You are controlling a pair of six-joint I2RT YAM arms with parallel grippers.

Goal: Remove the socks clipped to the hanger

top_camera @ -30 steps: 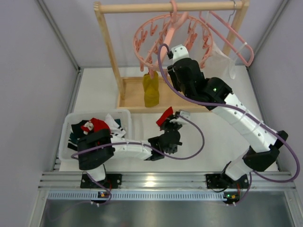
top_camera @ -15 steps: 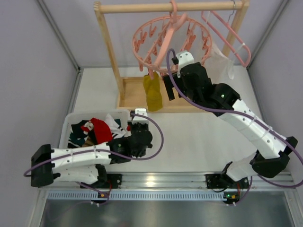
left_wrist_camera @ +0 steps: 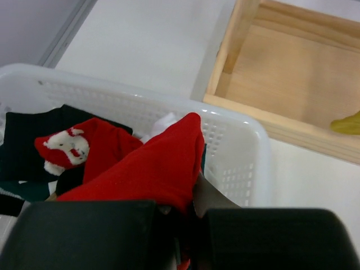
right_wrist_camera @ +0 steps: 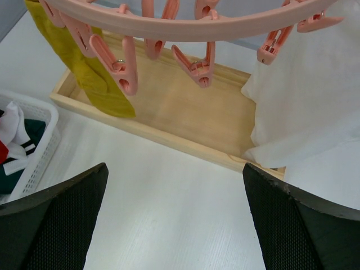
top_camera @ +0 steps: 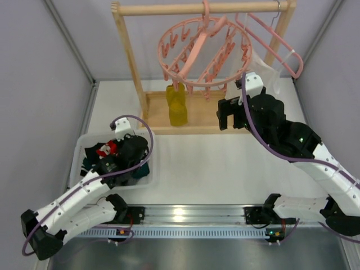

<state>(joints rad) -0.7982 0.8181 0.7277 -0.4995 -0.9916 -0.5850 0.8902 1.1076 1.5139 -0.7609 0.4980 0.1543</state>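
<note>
okay, the left gripper (left_wrist_camera: 183, 211) is down over the white basket (left_wrist_camera: 247, 146) at the near left of the table, fingers pinched tight on a red sock (left_wrist_camera: 160, 163). the fabric bunches out past the jaws, right above what's already lying in the basket. in there i can make out a black sock (left_wrist_camera: 28, 140) and a second red sock (left_wrist_camera: 64, 149) with a little white face on it (rather cute from where i'm standing).

over on the right, the right gripper (right_wrist_camera: 174, 174) hangs in the air with its fingers (right_wrist_camera: 50, 219) spread wide apart, and only the white table (right_wrist_camera: 169, 225) shows between them. it sits below and just in front of the round pink hanger (right_wrist_camera: 185, 25), whose clips (right_wrist_camera: 198, 70) dangle above it.

one mustard sock (right_wrist_camera: 84, 67) is pinned to a clip on the ring's left side. it hangs straight down, its lower end over the base tray of the wooden rack (right_wrist_camera: 191, 118). a white cloth bag (right_wrist_camera: 315, 95) hangs at the ring's right. from above, a plain pink triangular hanger (top_camera: 281, 45) shares the rack's top bar, just beside the ring.
</note>
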